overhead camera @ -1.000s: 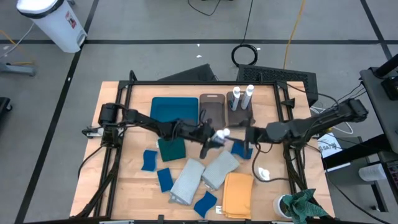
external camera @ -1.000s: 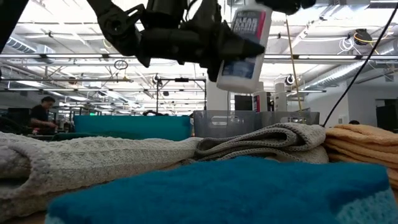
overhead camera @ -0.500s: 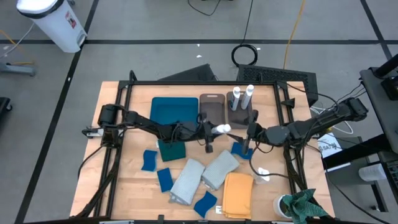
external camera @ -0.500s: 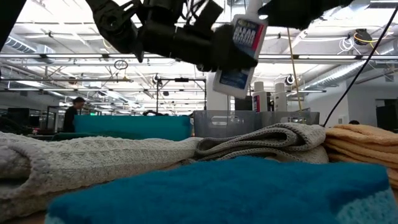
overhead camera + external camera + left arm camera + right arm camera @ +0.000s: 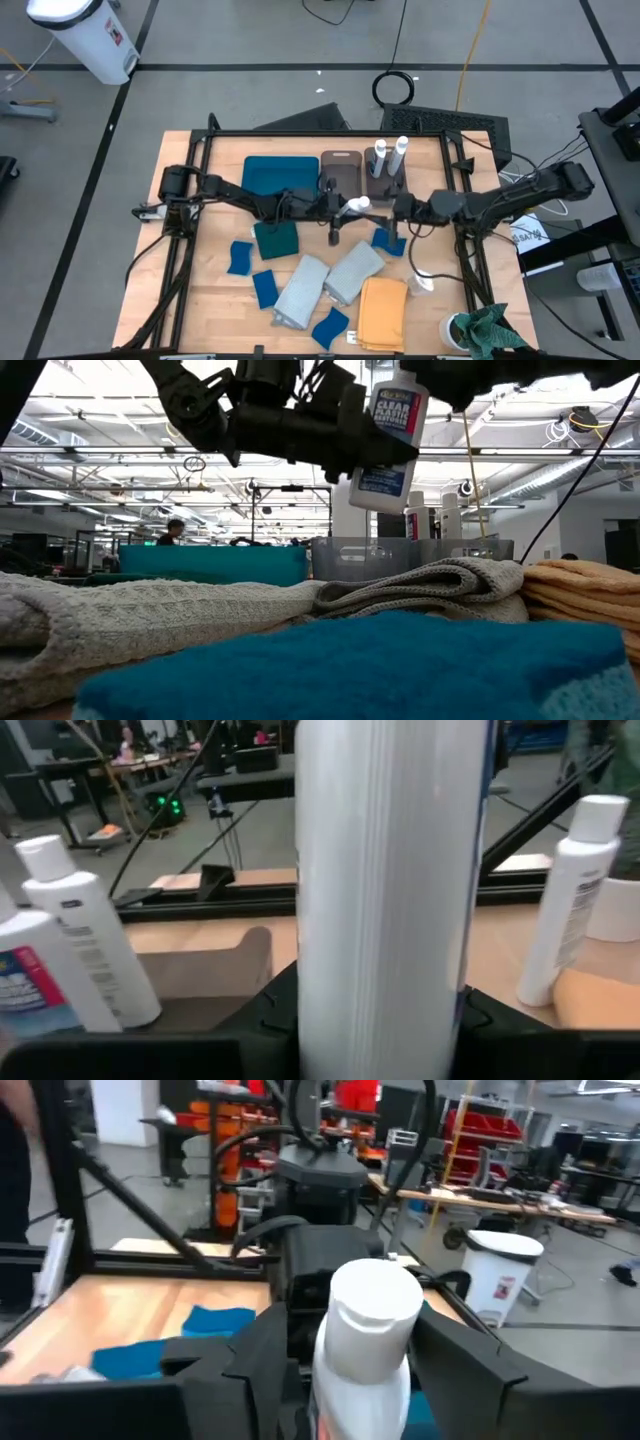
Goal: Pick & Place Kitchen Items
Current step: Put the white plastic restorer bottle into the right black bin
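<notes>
A small white bottle with a blue label (image 5: 390,440) hangs above the table's middle, cap up. My left gripper (image 5: 338,210) reaches in level from the left and is shut on it. My right gripper (image 5: 397,210) comes level from the right. Its open fingers stand on either side of the bottle's cap (image 5: 375,1305). Two more white bottles (image 5: 390,153) stand in the right-hand grey-brown bin (image 5: 386,188). On the table lie blue sponges (image 5: 240,257), grey cloths (image 5: 330,282), a dark teal cloth (image 5: 277,240) and a mustard cloth (image 5: 383,312). My left gripper pinches the bottle's body (image 5: 385,1005) about its middle between its two fingers, which come level from the table's left. The bottle stands nearly upright in the hold, clear of the table. My right gripper's fingers (image 5: 455,1365) flank the cap end; whether they touch it I cannot tell.
A flat teal tray (image 5: 280,175) and a second bin (image 5: 340,170) sit at the far side. A green plant in a white pot stands at the near right corner. Black frame rails (image 5: 330,133) border the table. A small white object (image 5: 423,281) lies at the right.
My left gripper has rolled at the wrist, and the bottle in it has kept about the same slight tilt. My right gripper has shifted and turned only a little, staying beside the bottle's cap end.
</notes>
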Controlling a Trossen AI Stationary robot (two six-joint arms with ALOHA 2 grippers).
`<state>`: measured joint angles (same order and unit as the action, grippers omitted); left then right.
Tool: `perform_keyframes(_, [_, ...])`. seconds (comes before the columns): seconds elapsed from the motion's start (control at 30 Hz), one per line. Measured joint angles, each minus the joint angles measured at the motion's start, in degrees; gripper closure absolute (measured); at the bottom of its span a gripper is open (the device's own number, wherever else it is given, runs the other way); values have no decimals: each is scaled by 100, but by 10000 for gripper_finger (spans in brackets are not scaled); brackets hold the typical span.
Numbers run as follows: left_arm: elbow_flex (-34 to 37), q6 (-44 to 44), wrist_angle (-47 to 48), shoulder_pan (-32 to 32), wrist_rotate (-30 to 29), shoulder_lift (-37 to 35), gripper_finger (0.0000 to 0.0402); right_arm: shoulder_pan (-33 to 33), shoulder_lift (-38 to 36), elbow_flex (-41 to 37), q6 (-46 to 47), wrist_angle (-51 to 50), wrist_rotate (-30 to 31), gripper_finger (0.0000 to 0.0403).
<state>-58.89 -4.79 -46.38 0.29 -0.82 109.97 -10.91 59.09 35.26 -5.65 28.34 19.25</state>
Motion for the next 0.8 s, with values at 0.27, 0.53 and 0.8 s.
perform_keyframes(0.27, [1, 41, 26, -14, 63, 0, 284, 371, 439, -37, -1, 725, -1061, 281])
perform_keyframes(0.53, [2, 22, 183, -88, -24, -3, 282, 388, 495, -40, -38, 821, -1159, 320])
perform_keyframes(0.8, [-11, 137, 509, -312, -1207, -17, 174, 362, -160, -46, -279, 107, -486, 320])
